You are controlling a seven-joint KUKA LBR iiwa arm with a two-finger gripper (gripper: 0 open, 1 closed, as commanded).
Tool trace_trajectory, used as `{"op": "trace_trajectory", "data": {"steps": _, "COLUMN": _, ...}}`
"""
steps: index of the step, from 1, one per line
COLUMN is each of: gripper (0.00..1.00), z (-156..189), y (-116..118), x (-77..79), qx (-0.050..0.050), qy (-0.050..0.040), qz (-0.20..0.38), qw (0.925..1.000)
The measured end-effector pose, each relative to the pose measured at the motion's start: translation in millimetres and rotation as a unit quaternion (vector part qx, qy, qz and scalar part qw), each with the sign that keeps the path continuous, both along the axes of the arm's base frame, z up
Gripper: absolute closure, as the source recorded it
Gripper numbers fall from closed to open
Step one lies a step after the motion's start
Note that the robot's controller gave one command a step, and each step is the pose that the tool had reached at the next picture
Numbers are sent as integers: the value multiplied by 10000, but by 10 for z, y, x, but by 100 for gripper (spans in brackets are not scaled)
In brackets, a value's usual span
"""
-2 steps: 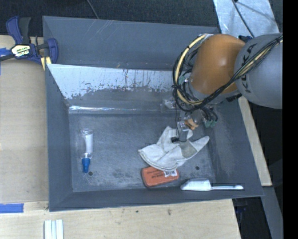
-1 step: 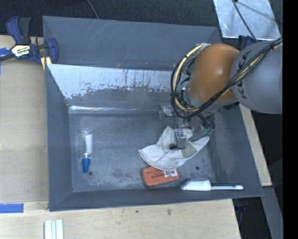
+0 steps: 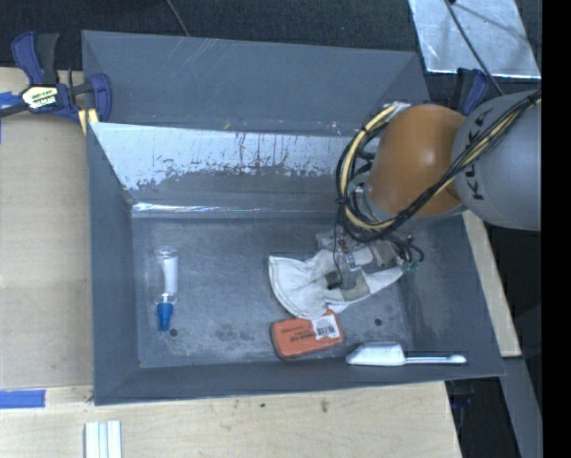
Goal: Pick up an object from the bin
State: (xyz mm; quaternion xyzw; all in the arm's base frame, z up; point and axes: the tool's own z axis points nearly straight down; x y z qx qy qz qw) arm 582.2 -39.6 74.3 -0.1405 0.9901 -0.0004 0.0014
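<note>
The end effector (image 3: 348, 277), grip state unclear, sits on a white cloth (image 3: 297, 290) near an orange block (image 3: 293, 339) whose label (image 3: 326, 330) is illegible.

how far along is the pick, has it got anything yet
Done: the pincer is low in the bin, on the right side of the crumpled white cloth. In hand: closing on that cloth, though a grip can't be confirmed. Left: the lift. The cloth, the orange labelled pack, the white brush and the blue-capped tube all lie on the bin floor.
</note>
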Motion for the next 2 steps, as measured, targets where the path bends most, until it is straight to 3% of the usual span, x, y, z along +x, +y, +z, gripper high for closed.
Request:
{"op": "trace_trajectory", "data": {"steps": 1, "gripper": 100, "z": 0, "y": 0, "x": 0, "qx": 0, "qy": 0, "qz": 0, "qw": 10000}}
{"op": "trace_trajectory", "data": {"steps": 2, "gripper": 100, "z": 2027, "y": -96, "x": 32, "qx": 2, "qy": 10, "qz": 141, "qw": 9999}}
